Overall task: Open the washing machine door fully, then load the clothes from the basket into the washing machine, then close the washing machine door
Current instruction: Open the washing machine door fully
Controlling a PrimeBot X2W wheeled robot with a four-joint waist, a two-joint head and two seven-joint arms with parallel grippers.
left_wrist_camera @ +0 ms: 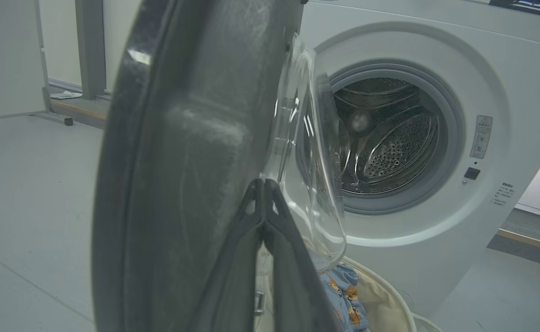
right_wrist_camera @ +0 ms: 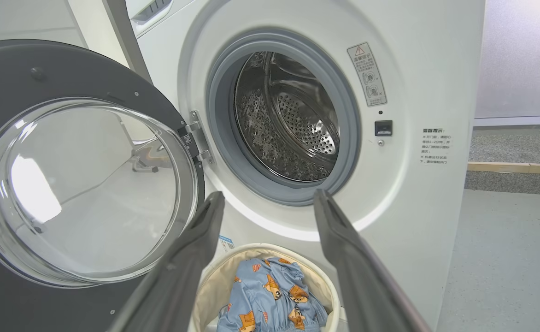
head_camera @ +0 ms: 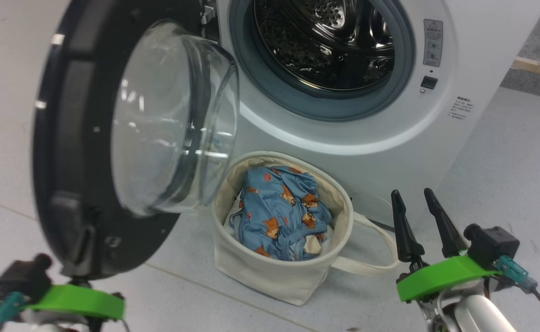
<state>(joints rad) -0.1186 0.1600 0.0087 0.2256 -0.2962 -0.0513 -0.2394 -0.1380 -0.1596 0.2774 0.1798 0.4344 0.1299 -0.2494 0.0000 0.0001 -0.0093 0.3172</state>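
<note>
I judge the step in hand to be getting the door (head_camera: 67,161) open all the way. It stands swung well out from the washing machine (head_camera: 459,60), but in the head view its glass bowl (head_camera: 173,124) overlaps the left rim of the basket (head_camera: 261,272), so I would want more swing before reaching for anything.

My left claw (left_wrist_camera: 264,184) has its fingers pressed together, with the tips up close to the door's dark rim at its free edge. I cannot tell whether they actually touch it. To do this well I would push with the closed tips flat against the rim, not the glass. I would also follow the arc around the hinge instead of shoving straight, so the tips don't slide off the glossy surface.

My right claw (head_camera: 413,196) hangs with its fingers spread wide and holds nothing. It sits to the right of the basket, near the loop handle sticking out from the rim. It is well placed to come in over the rim once the door is clear.

The basket stands on the floor just in front of the machine, below the opening. The clothes (head_camera: 279,207) are bunched in it as one blue, bear-printed heap that rises close to the rim, with a bit of white showing beneath. The drum (head_camera: 325,41) looks bare, nothing but perforated steel in the part I can see.
</note>
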